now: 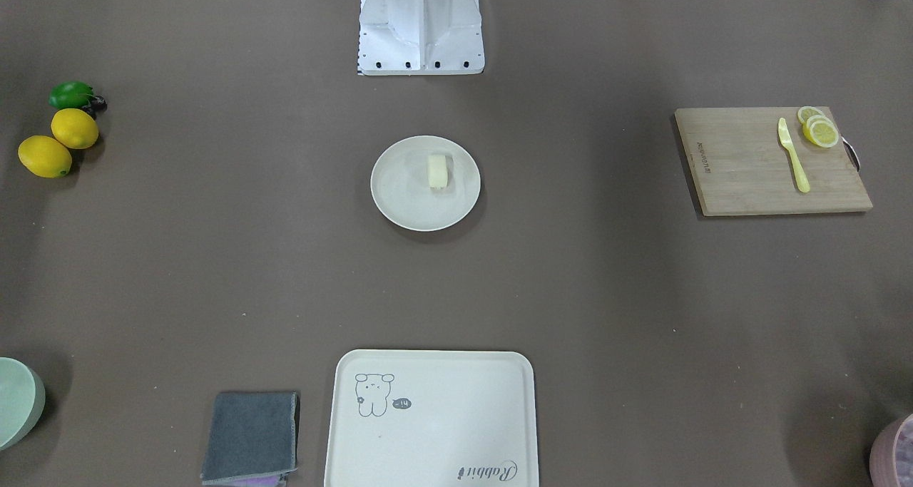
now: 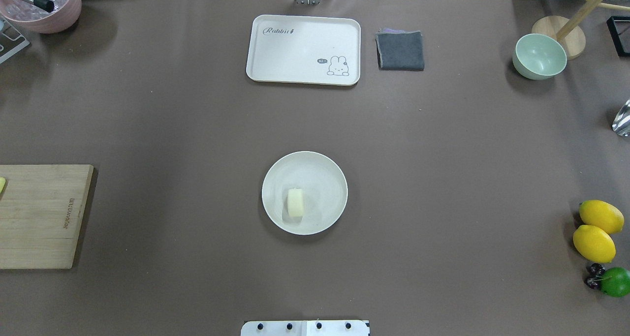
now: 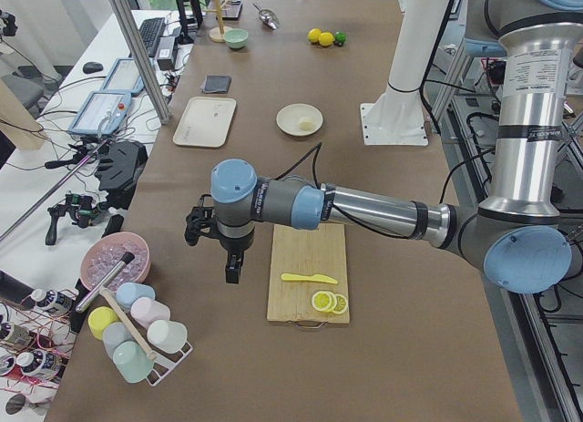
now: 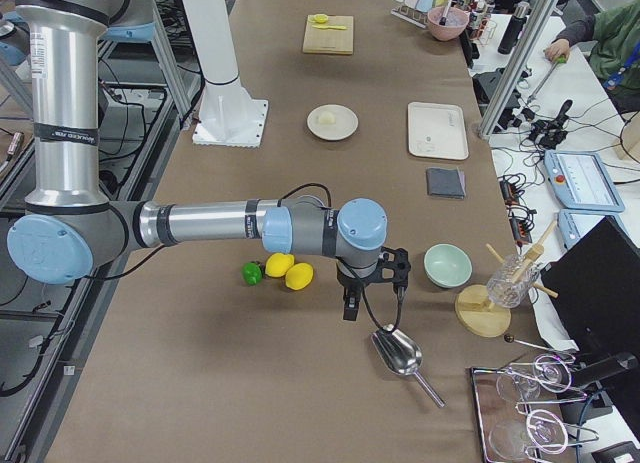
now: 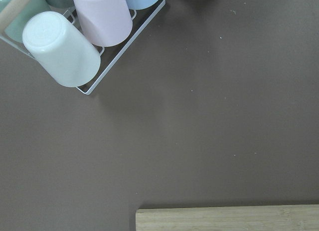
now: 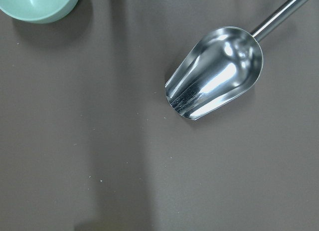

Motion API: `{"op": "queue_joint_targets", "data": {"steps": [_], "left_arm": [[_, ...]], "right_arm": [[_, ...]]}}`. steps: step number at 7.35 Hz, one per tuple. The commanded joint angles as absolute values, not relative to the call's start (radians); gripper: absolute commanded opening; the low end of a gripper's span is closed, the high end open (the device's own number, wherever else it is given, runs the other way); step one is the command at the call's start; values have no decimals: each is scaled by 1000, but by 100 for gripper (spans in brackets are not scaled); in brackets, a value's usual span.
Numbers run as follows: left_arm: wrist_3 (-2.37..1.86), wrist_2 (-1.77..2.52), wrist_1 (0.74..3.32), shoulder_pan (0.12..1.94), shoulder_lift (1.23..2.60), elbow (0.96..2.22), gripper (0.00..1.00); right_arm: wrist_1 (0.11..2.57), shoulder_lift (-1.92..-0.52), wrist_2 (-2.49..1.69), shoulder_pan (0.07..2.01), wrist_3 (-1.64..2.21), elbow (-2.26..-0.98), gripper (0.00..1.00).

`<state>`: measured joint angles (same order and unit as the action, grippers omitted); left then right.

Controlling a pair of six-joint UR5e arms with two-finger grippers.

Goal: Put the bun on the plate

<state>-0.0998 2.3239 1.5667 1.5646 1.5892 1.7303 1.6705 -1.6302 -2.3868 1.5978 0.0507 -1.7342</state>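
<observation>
Overhead exterior: bun (image 2: 295,202) lies on plate (image 2: 325,168); probably soft and light, so pinch its flat sides gently. For left gripper (image 3: 233,272) and right gripper (image 4: 350,311), jaw state cannot be told.

A robotics lab was indicated: robot arms (image 3: 364,208) were mounted beside a covered table (image 3: 273,66), with teach pendants (image 4: 578,175), loose cables (image 3: 64,153) and metal posts (image 3: 137,53) seen alongside.
</observation>
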Motion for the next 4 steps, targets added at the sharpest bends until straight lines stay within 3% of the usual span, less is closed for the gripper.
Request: {"op": "queue_joint_targets", "data": {"steps": [1,4], "left_arm": [[-101,2322,1566,1565,1588,1729,98],[-106,2322,1565,1565,1589,1726,98]], "right_arm": [[1671,-1626,-2387,1598,52,-1735,100],[1671,-1624,-2387,1598,52,-1735,100]]}}
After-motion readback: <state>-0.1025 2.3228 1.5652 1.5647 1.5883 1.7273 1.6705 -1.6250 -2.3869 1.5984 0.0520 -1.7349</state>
